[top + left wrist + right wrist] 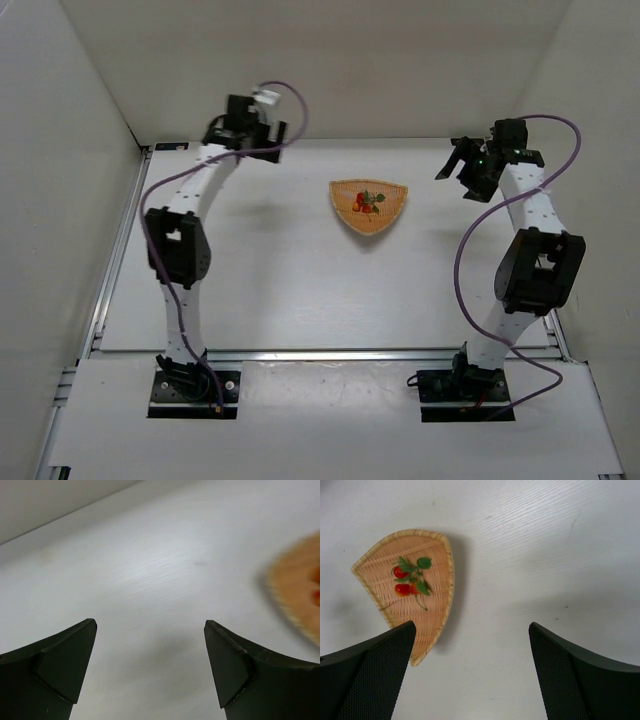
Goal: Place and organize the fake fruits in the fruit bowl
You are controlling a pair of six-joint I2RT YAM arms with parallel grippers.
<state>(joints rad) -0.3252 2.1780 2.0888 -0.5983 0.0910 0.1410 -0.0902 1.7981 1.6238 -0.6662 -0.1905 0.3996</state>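
Note:
The fruit bowl (372, 221), a shallow orange-tan woven basket of fan shape, lies on the white table at the middle back. The fake fruits (366, 202), red berries with green leaves and thin stems, lie inside it. In the right wrist view the bowl (435, 617) sits upper left with the fruits (408, 579) in it. A blurred edge of the bowl (295, 592) shows at the right of the left wrist view. My left gripper (150, 672) is open and empty, raised left of the bowl. My right gripper (471, 672) is open and empty, raised right of it.
White walls enclose the table on the left, back and right. A metal rail (115, 250) runs along the table's left edge. Purple cables (465, 250) loop beside both arms.

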